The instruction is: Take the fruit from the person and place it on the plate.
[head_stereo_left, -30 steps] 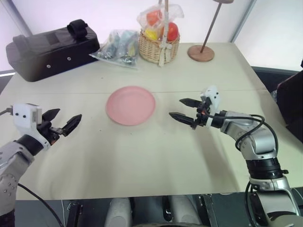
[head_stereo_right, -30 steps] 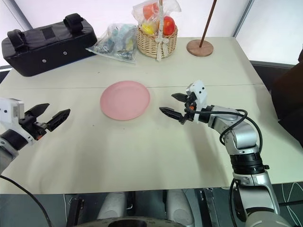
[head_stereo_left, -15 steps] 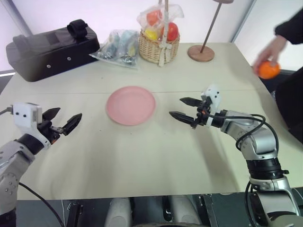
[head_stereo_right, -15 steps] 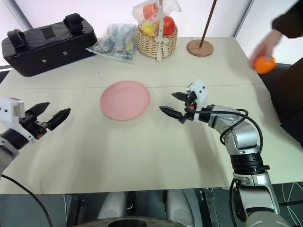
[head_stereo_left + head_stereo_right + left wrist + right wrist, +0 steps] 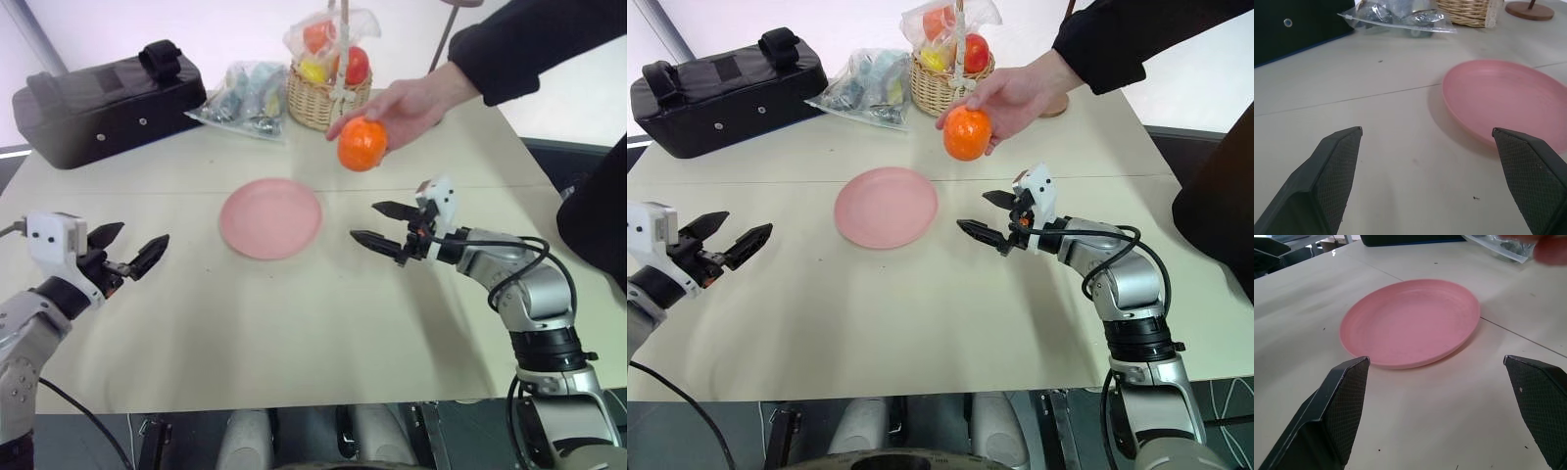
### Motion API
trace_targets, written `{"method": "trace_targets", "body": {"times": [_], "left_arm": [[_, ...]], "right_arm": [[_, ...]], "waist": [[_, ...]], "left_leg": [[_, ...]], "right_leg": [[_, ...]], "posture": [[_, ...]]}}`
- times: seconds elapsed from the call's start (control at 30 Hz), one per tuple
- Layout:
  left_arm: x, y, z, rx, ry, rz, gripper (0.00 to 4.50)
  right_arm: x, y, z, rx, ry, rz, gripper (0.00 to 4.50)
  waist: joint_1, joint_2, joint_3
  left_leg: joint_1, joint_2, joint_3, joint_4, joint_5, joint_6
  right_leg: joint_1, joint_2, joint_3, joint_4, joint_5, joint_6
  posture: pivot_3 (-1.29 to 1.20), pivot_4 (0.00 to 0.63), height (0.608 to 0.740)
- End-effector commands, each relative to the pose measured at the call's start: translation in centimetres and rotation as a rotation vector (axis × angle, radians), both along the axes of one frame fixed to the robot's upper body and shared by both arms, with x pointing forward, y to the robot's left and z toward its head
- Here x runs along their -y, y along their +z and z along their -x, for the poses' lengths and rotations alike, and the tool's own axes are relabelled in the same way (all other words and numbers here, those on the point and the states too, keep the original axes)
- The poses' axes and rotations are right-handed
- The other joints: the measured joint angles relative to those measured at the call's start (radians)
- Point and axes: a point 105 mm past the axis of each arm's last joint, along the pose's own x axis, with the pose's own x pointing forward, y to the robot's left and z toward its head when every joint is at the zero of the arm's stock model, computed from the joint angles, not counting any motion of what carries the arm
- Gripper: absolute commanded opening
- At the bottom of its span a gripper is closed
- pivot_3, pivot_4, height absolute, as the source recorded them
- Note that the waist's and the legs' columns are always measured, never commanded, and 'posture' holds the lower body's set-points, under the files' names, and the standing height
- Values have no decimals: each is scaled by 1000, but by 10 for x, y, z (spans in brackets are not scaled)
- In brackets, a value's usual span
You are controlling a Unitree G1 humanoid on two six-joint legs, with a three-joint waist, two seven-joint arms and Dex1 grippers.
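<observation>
Handover pending: person's hand [image 5: 416, 98] offers the fruit [image 5: 362, 143] beyond and to the right of the empty plate [image 5: 271, 217], right hand [image 5: 384, 224] spread apart, nothing grasped yet

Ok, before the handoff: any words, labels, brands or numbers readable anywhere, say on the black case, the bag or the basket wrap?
None can be read.
black case: no lettering shows.
clear plastic bag: contents too blurred to tell any print.
wicker basket and its wrap: no label shows.
plate and fruit: plain, unmarked.
</observation>
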Motion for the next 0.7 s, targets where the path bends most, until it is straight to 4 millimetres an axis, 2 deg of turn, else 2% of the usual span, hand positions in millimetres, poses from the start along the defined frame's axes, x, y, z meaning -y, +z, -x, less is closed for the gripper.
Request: {"method": "trace_targets", "body": {"times": [0.03,0.13,0.23,0.47,0.7], "left_arm": [[11,28,-5,88,-67,24,4448],[25,61,-3,127,-210,46,4448],[36,76,3,93,-343,37,4448],[47,78,11,-12,-519,17,4448],[54,76,-1,-5,-536,14,4448]], "right_arm": [[-1,13,3,54,10,-14,4500],[0,13,3,55,8,-14,4500],[1,13,3,57,4,-14,4500],[7,15,5,72,-37,-11,4500],[30,43,-16,208,-264,0,4500]], "waist": [[2,0,0],[3,-1,0],[-2,0,0],[-4,0,0],[0,0,0]], "left_leg": [[0,0,0,0,0,0],[0,0,0,1,0,0],[0,0,0,0,0,0],[1,0,0,-1,0,0],[0,0,1,0,0,0]], "right_leg": [[0,0,0,0,0,0],[0,0,0,0,0,1],[0,0,0,0,1,2],[-1,1,0,0,1,2],[0,0,0,0,0,0]], "posture": [[0,150,740],[0,150,740],[0,150,740],[0,150,740],[0,150,740]]}}
